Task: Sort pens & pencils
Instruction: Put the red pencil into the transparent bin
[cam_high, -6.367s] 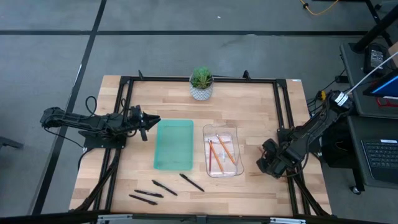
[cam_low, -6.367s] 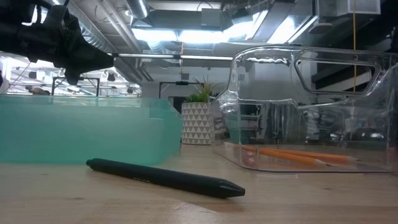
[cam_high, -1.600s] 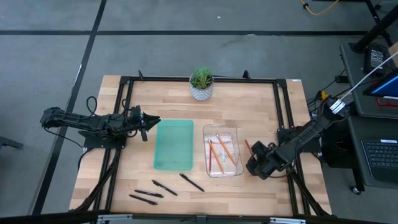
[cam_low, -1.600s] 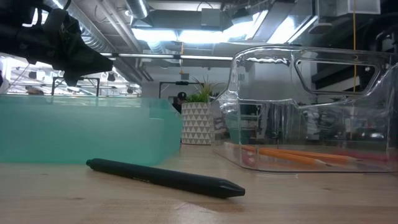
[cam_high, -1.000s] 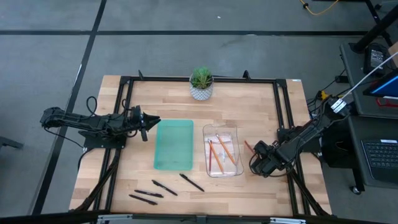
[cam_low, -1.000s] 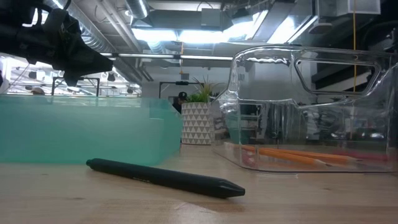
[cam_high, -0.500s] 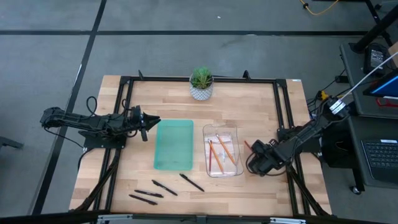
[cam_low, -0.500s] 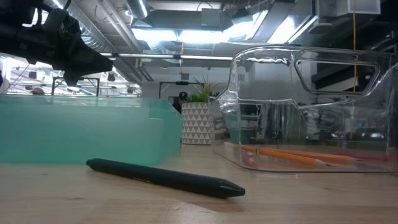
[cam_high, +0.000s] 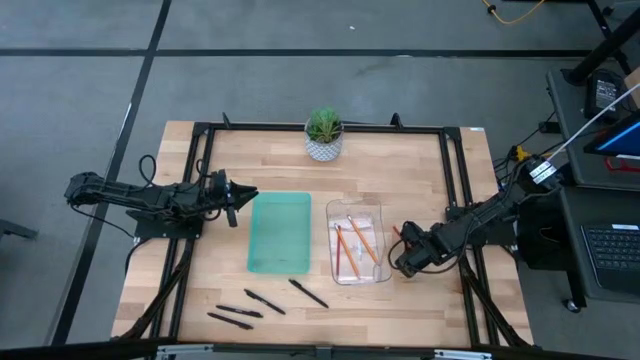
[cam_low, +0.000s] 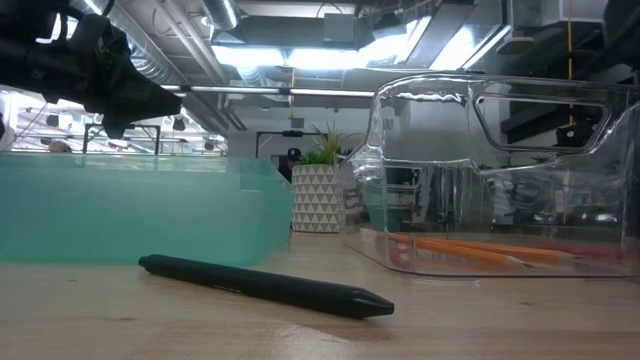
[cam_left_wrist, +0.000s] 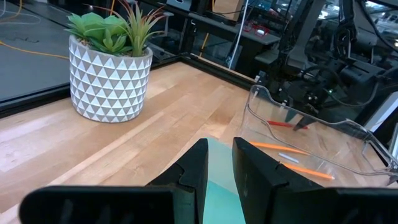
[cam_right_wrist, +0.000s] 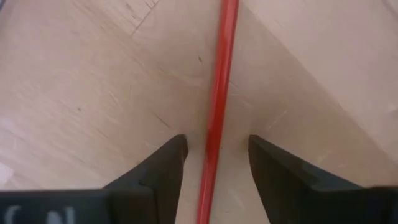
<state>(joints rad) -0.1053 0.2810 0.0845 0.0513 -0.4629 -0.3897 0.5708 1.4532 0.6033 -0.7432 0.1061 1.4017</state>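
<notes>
Red pencil (cam_right_wrist: 219, 99) lies on the desk (cam_high: 400, 170) between our right gripper's (cam_high: 402, 262) open fingers; our left gripper (cam_high: 240, 195) hovers, fingers slightly parted.

The work surface is a light wooden table (cam_high: 260, 150) with a black metal frame (cam_high: 200, 128) running along its edges. It stands on a grey floor (cam_high: 90, 60) marked with dark lines. A desk (cam_high: 600, 215) carrying a keyboard (cam_high: 612, 250) sits beside the table. A potted plant (cam_high: 323, 134) in a white patterned pot stands at the table's far edge. Ceiling ducts (cam_low: 190, 40) and bright ceiling lights (cam_low: 270, 55) appear overhead in the low view.
</notes>
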